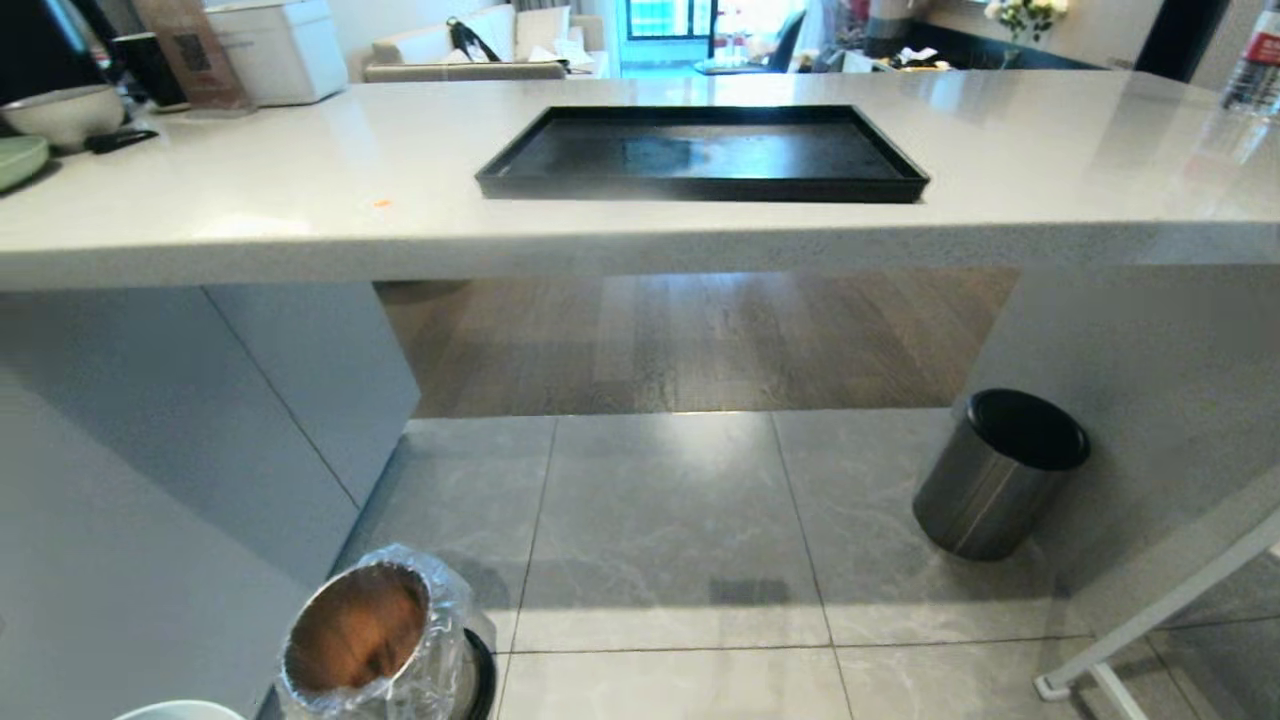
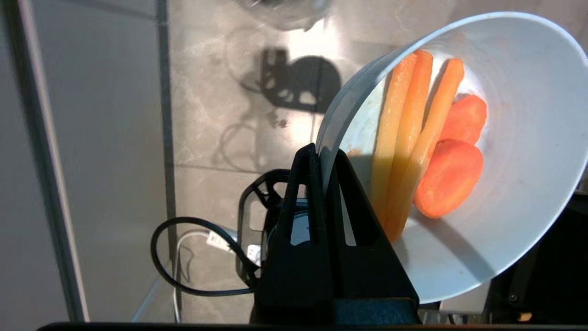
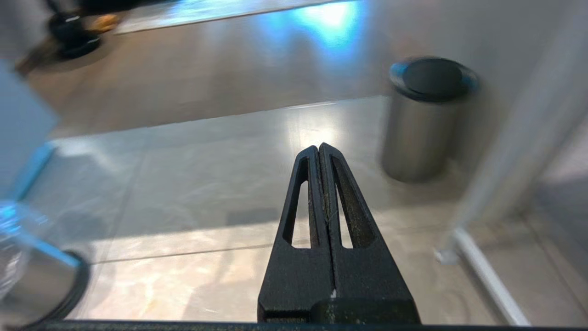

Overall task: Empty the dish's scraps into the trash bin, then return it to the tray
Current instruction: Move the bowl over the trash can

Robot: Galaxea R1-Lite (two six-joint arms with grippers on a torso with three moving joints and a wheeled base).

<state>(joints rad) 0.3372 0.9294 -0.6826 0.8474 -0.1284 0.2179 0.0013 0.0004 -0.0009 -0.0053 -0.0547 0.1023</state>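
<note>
We see the left gripper (image 2: 324, 154) pinching the smooth rim of the dish (image 2: 528, 138), tilted above the tiled floor, glossy carrot scraps (image 2: 427, 151) inside. Right gripper (image 3: 319, 149) pressed together, holding nothing. Crinkly bag-lined trash bin (image 1: 375, 640) below; flat black tray (image 1: 700, 155) on the counter.

Counter (image 1: 300, 200): pale, polished, glossy stone look | tray (image 1: 700, 190): black, smooth, slight sheen | trash bin (image 1: 360, 640): coppery metallic inside, crinkled clear plastic liner | steel bin (image 1: 975, 500): brushed metal, matt black top | floor (image 1: 660, 540): glossy grey marbled tiles, then wood-grain boards | dish (image 2: 528, 184): smooth, pale, glazed | scraps (image 2: 436, 151): moist, orange | left gripper (image 2: 324, 154): matt black plastic.
</note>
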